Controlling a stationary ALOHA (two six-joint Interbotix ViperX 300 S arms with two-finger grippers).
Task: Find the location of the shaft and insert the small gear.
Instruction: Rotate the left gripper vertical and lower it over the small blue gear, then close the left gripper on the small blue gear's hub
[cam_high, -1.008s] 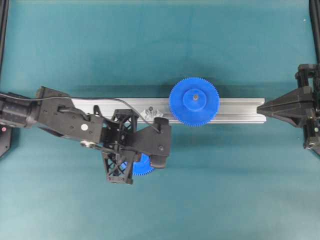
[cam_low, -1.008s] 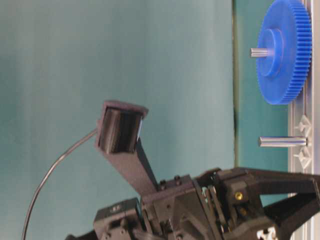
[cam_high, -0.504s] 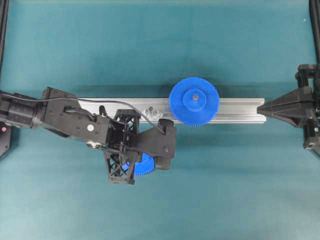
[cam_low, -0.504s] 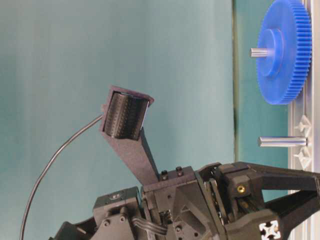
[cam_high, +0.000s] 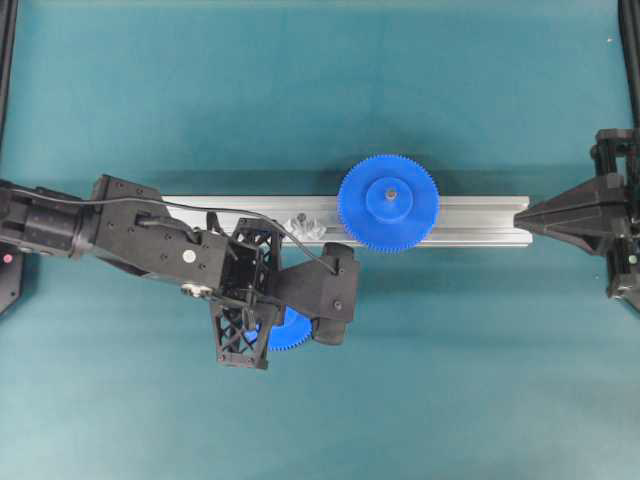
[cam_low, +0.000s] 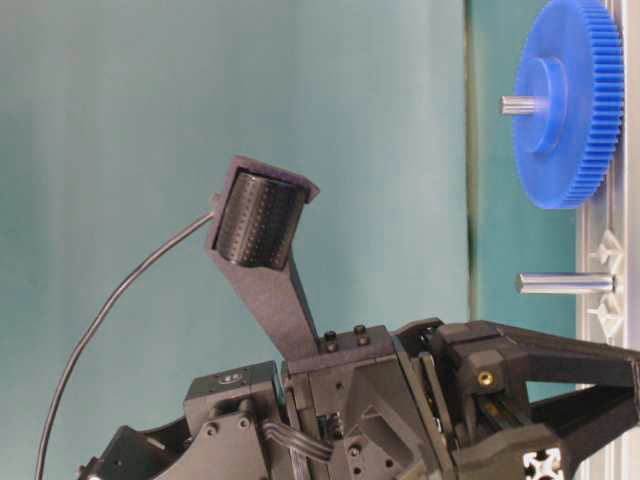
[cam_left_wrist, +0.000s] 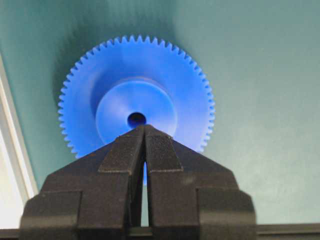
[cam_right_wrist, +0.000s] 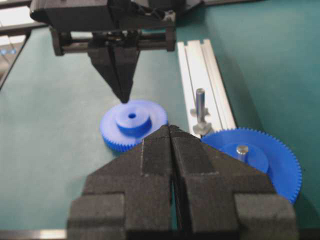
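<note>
Left gripper (cam_right_wrist: 122, 95) hovers over small gear (cam_right_wrist: 132, 123) on the table (cam_right_wrist: 55, 150), fingers clenched, empty. Shaft (cam_right_wrist: 200, 107) stands free in rail (cam_right_wrist: 207, 75) for insertion. Right gripper (cam_right_wrist: 171, 131) parked, clenched.

large blue gear (cam_high: 388, 202), aluminium rail (cam_high: 480, 221); teal mat (cam_high: 300, 90)

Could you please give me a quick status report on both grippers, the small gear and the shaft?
Left gripper shut, empty, tips over small gear. Right gripper shut, parked at rail end. Gear flat on mat, not inserted. Shaft bare on rail; large gear beside it, nothing blocking.
</note>
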